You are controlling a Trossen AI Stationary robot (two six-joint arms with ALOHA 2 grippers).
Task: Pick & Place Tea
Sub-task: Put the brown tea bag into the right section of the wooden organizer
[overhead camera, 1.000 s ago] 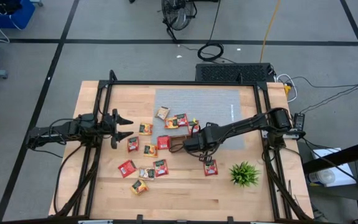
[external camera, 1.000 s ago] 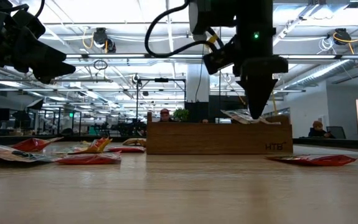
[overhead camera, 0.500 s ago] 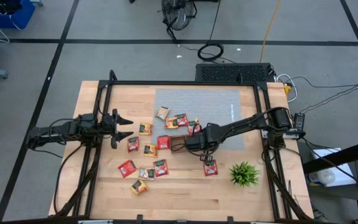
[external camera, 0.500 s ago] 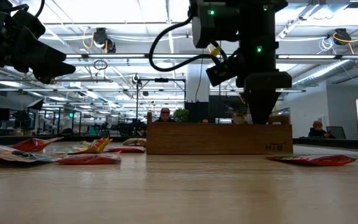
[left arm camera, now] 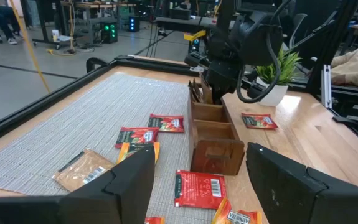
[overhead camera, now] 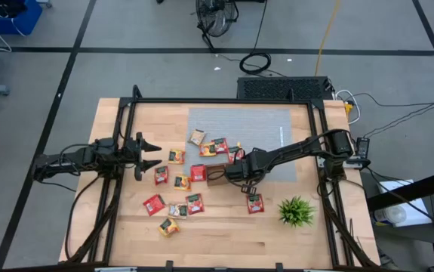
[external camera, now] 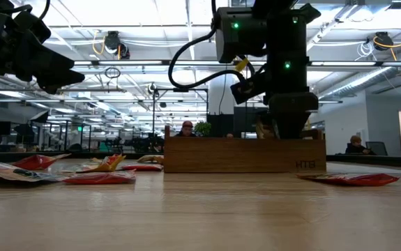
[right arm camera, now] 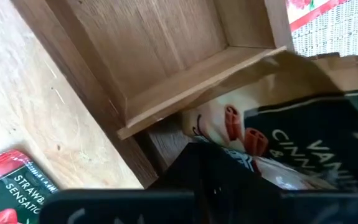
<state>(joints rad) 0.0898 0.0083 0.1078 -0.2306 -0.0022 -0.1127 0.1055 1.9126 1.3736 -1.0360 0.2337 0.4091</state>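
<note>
My right gripper [overhead camera: 235, 176] points down into the right-end compartment of the brown wooden tray [overhead camera: 215, 178], shut on a pale tea sachet with a dark label [right arm camera: 291, 118]. In the low view its fingertips are hidden behind the tray's wall [external camera: 245, 155]. Several red, orange and pale tea sachets [overhead camera: 176, 156] lie flat on the table and the grey mat, left of the tray. One red sachet [overhead camera: 255, 202] lies nearer the front. My left gripper [overhead camera: 150, 153] hangs open at the table's left side, away from everything. My right gripper pinches the sachet by one edge [right arm camera: 228, 134] between its two fingers, coming from above and pointing steeply down. The sachet hangs below the fingers inside the tray's end compartment, against the wooden divider [right arm camera: 197, 81]. Whether it rests on the floor of the compartment, I cannot tell.
A spiky green plant [overhead camera: 296, 211] stands at the front right, close to the right arm. The grey mat [overhead camera: 239, 125] covers the far middle of the table. A black frame [overhead camera: 126, 136] runs round the table's edges. The bare wood at the front is free.
My right gripper has gone down with the sachet into the tray's right-end compartment. In the low view its tip, which stood above the tray's rim, has sunk behind the wall. It has stayed shut.
</note>
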